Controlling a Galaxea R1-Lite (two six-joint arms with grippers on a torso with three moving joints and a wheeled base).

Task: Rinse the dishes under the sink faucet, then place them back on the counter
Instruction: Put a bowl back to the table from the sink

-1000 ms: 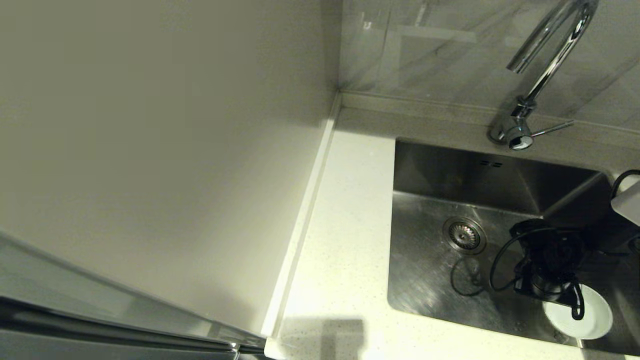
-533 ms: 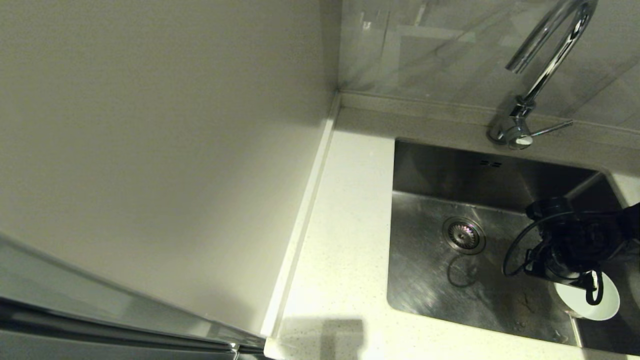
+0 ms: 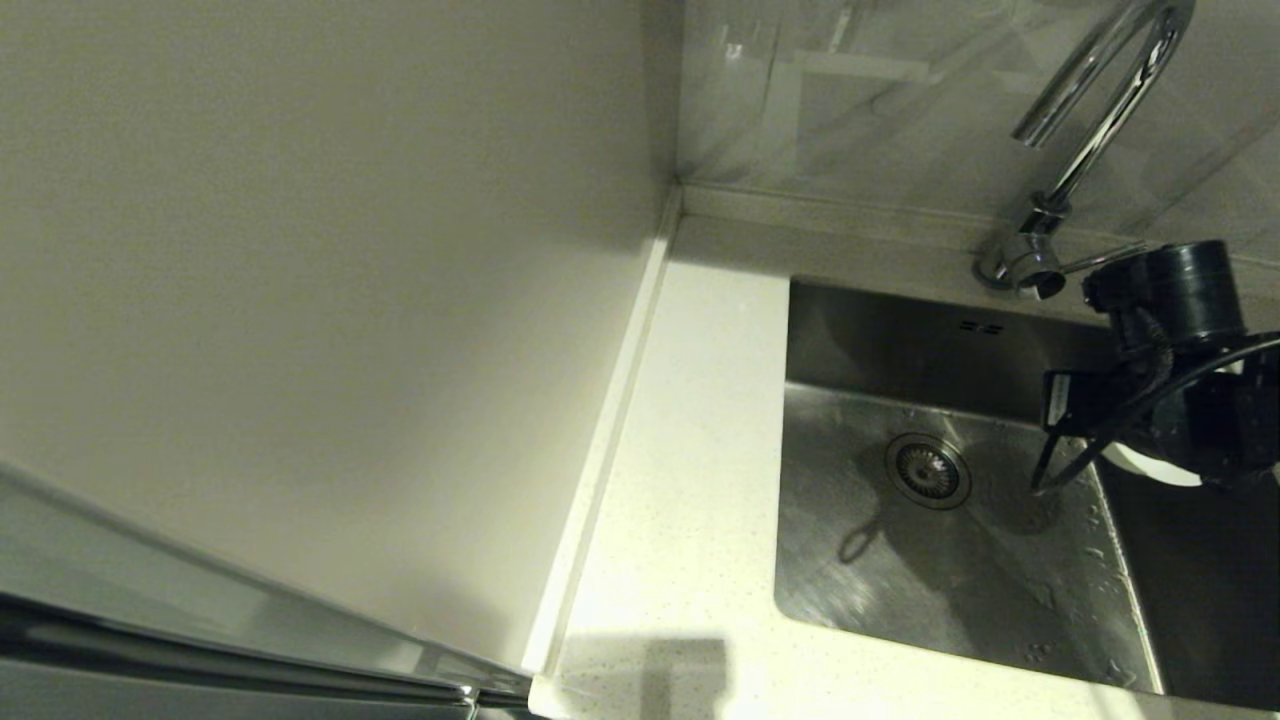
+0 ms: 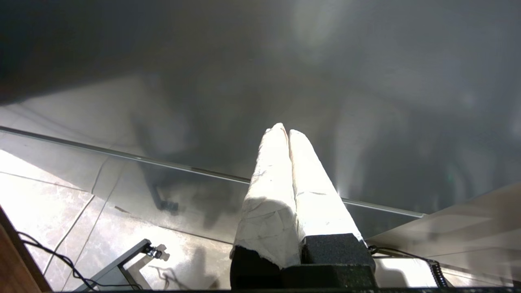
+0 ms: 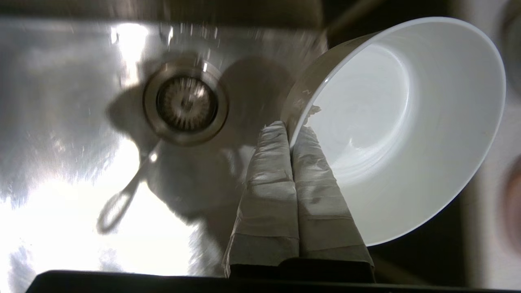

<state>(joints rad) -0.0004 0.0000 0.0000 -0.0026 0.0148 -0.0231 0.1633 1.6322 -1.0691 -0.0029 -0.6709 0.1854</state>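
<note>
Pinching white bowl [image 5: 390, 134] rim, right end effector [image 5: 291, 130], glossy, tilted above sink [image 5: 61, 122].

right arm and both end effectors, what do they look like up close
Right arm: black, cylindrical housing, boxy wrist block, looping black cables. Right end effector and left end effector: slim tapering fingers wrapped in creased whitish tape on black mounts.

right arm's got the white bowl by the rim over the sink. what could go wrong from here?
1. The right gripper pinches only a thin stretch of the white bowl rim, and the bowl hangs tilted; a swing could let it slip into the sink.
2. The wrist sits close to the faucet and its lever; lifting toward the spout could clip them.
3. Droplets lie on the sink floor, so the bowl may be wet and slick.
</note>
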